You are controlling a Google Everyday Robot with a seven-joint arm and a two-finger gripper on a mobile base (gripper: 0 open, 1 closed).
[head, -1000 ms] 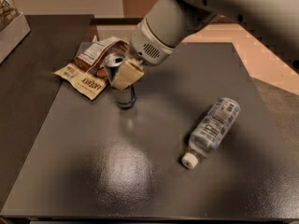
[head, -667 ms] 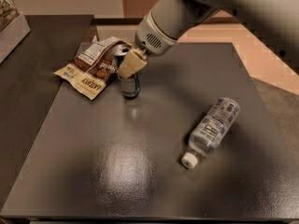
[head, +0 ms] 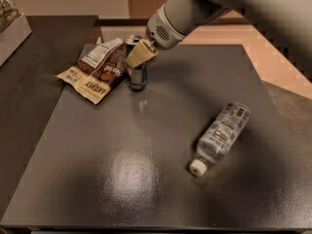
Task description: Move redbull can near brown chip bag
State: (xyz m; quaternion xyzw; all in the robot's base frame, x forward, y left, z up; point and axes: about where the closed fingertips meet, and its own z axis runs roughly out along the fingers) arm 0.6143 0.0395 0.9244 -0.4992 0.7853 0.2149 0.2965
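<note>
The redbull can [head: 138, 78] stands upright on the dark table [head: 146, 169], at the back and left of the middle. Its silver top shows behind a cream finger. My gripper [head: 138, 56] comes down from the upper right and is shut on the can's upper part; one finger [head: 142, 53] lies across the front and the other is hidden behind the can. The brown chip bag [head: 97, 68], with cream edges and a white label, lies flat just left of the can, its right edge almost touching it.
A clear plastic bottle [head: 222, 133] with a white cap lies on its side at the right of the table. A lighter box [head: 12, 30] stands at the far left edge. My arm [head: 219, 4] reaches across the upper right.
My gripper has carried the can up and to the right, further back on the table, beside the bag's right edge. The bag and the bottle have not moved.
</note>
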